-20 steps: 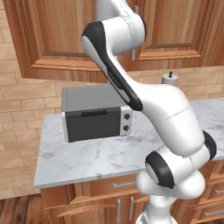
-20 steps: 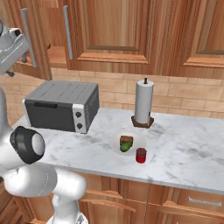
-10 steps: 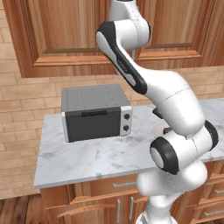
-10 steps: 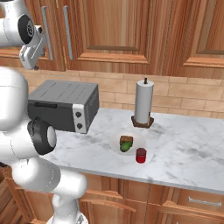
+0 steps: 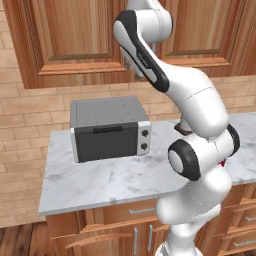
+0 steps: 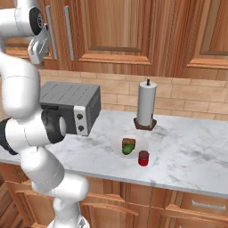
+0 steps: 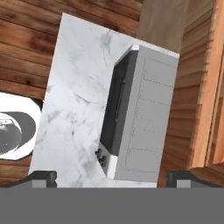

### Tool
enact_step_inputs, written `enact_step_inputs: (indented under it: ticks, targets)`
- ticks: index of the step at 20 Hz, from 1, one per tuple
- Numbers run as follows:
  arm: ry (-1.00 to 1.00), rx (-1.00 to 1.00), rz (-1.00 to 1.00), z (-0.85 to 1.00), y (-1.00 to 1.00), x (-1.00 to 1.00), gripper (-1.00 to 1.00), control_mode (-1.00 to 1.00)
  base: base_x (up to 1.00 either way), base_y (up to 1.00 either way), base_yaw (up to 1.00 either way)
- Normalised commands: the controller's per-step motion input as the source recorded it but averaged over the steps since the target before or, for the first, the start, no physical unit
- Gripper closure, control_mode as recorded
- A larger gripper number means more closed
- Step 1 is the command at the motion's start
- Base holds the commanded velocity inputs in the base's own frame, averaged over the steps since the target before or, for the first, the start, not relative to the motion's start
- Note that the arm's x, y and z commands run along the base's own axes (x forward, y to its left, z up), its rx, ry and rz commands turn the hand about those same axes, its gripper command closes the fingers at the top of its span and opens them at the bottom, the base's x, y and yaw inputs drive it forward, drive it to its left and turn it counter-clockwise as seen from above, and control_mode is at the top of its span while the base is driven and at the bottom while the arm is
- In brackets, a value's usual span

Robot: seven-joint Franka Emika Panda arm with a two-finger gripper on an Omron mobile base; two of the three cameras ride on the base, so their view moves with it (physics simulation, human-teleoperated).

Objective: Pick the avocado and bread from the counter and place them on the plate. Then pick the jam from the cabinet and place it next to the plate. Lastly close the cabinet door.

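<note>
On the marble counter (image 6: pixel 191 151) lies the white plate (image 6: pixel 116 149), with the dark green avocado (image 6: pixel 128 149) and the brown bread (image 6: pixel 129 142) on it. The red jam (image 6: pixel 143 158) stands on the counter against the plate's front right rim. The brown cabinet (image 6: pixel 116 31) hangs above, and its doors look shut, with two vertical handles side by side. My gripper (image 6: pixel 34 57) is raised high at the left, just left of those handles and above the toaster oven. In the hand view my gripper (image 7: pixel 111 178) is open, its fingertips (image 7: pixel 43 177) wide apart with nothing between them.
A grey toaster oven (image 6: pixel 71 109) stands on the counter's left part, also seen from above as the toaster oven (image 7: pixel 140 113). A paper towel roll (image 6: pixel 146 107) stands upright behind the plate. Wooden drawers (image 5: pixel 135 220) run below the counter edge.
The arm has swung up and across in front of the cabinet. The left door's handle has moved right until it stands beside the other handle. The jaws stayed wide.
</note>
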Motion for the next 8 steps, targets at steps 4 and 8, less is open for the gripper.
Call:
enact_step_inputs:
  ticks: [4, 8]
  targets:
    - [-0.03, -0.10, 0.10, -0.23, 0.06, 0.48, -1.00, -1.00, 0.00, 0.00, 0.00]
    - [-0.24, -0.25, 0.10, -0.62, 0.05, -0.60, -1.00, -1.00, 0.00, 0.00, 0.00]
